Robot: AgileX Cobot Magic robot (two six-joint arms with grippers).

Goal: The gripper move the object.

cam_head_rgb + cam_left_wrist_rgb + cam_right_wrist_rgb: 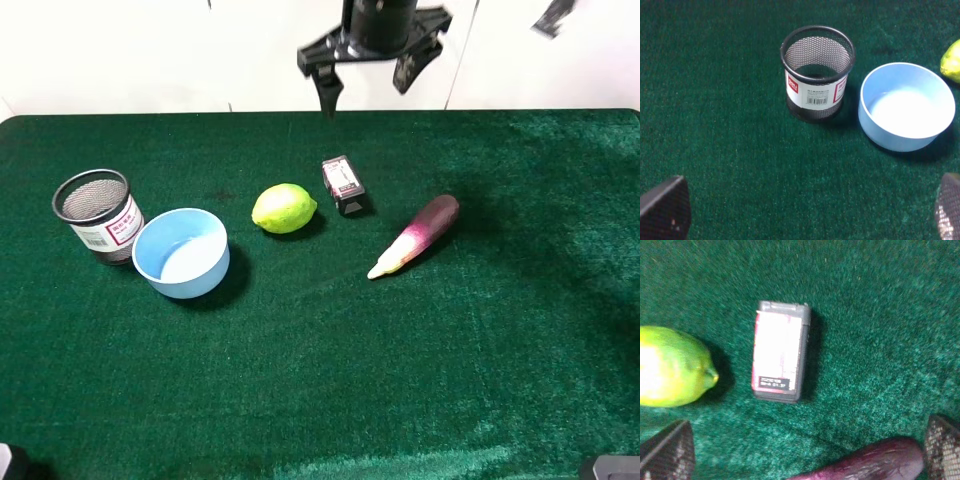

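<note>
The object is a small black box with a red-and-white label (343, 184), lying flat on the green cloth between the lime and the eggplant. It also shows in the right wrist view (780, 351). My right gripper (367, 85) is the black claw hanging above the table's far edge, behind and above the box. Its jaws are spread wide and hold nothing. In the right wrist view the right gripper (805, 450) shows only its two fingertips (667, 450) at the frame corners. My left gripper (806, 210) is open and empty, with both fingertips (665, 207) far apart.
A lime (284, 208) lies left of the box. A purple-and-white eggplant (417, 235) lies to its right. A light blue bowl (213, 262) and a black mesh cup (96, 216) stand at the left, and both show in the left wrist view: bowl (890, 140), cup (816, 70).
</note>
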